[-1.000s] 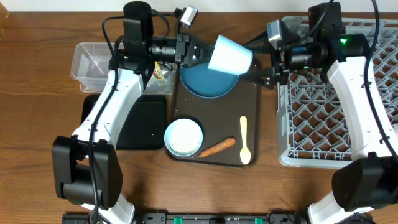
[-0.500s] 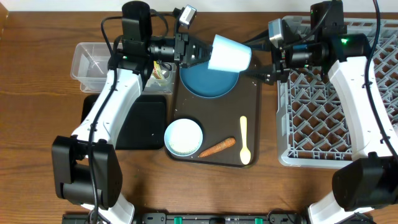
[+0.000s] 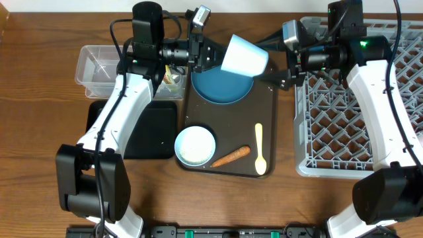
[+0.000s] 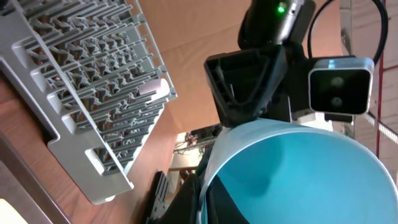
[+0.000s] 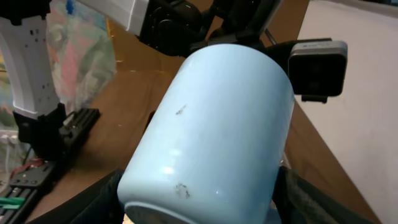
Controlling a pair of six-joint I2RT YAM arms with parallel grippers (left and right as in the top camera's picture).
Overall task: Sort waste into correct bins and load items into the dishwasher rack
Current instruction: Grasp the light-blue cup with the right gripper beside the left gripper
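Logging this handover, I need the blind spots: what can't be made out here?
Right wrist view: the light blue cup fills the frame and the bottom edge cuts off the fingers of the right gripper, so contact is unclear.
Overhead: the cup hides part of the dark blue dish.
Overhead: the left arm partly hides things beside the clear tub.

a robotics lab: wooden table (image 3: 39, 132) with two cabled robot arms (image 3: 122, 106).

Right gripper (image 3: 278, 76) edges toward the far table edge, opening slightly around the light blue cup (image 3: 244, 56); the cup lifts marginally.
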